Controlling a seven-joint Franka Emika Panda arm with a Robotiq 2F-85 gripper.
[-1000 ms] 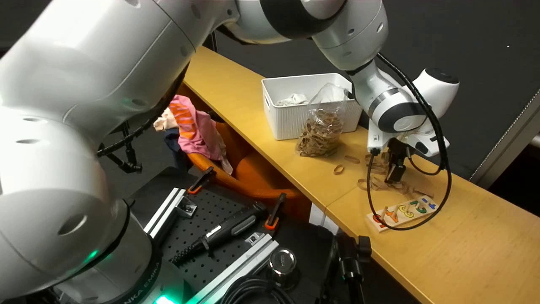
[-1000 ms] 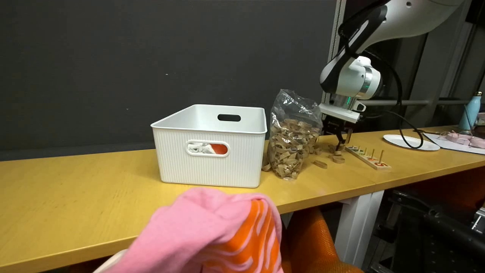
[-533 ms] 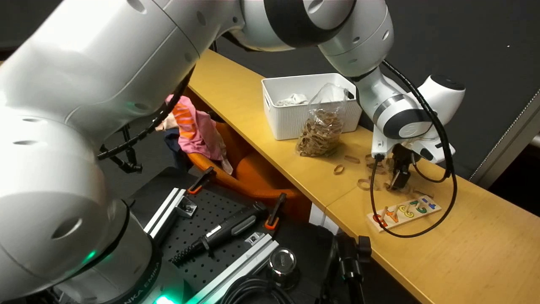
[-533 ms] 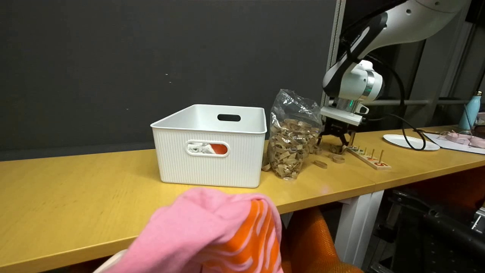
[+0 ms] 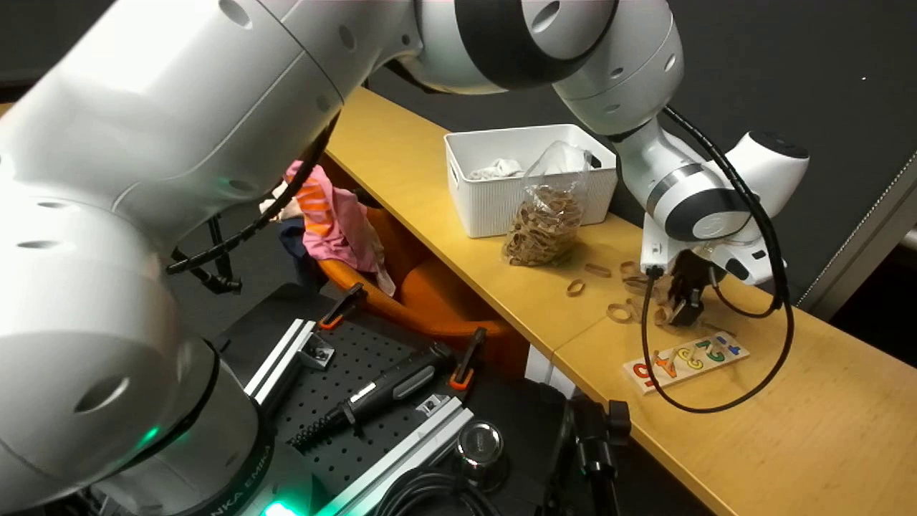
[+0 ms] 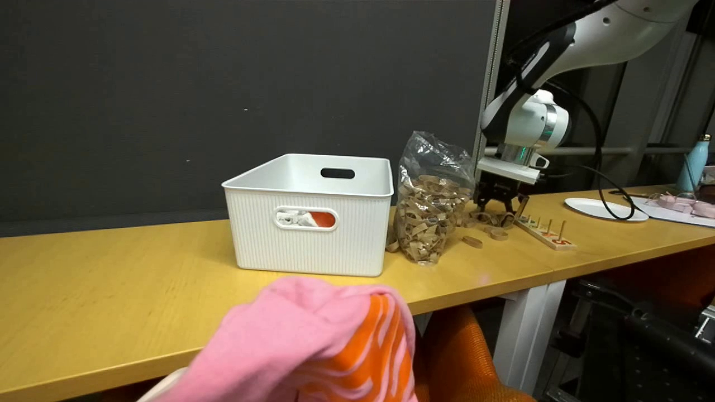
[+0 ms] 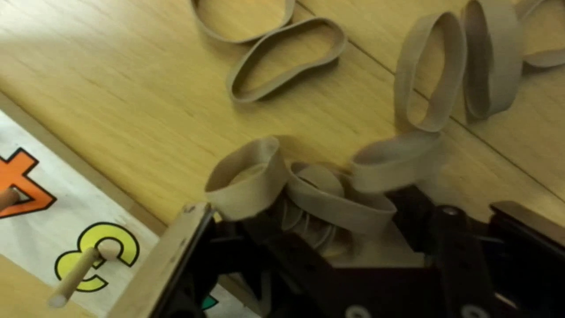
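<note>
Pointing down at the wooden tabletop [image 7: 132,97] with the black gripper [image 7: 351,207]. Holding the fingers [image 7: 163,256] well apart, straddling several loose tan rubber bands [image 7: 256,194] on the wood and visibly pinching none. Standing just beside the numbered peg board [image 7: 57,229]. Sharing the tabletop, in both exterior views, with the clear bag [image 6: 438,156] of similar bands beside the white basket [image 6: 307,245].

One bin [image 6: 307,251], one bag [image 6: 430,153], one plate [image 6: 586,207], one bottle [image 6: 695,163], two clamps [image 5: 469,358] and one board [image 7: 75,198] with five numbers [image 5: 690,359] are visible. At least seven loose rubber bands [image 7: 503,66] show; overlaps hide the full count.
</note>
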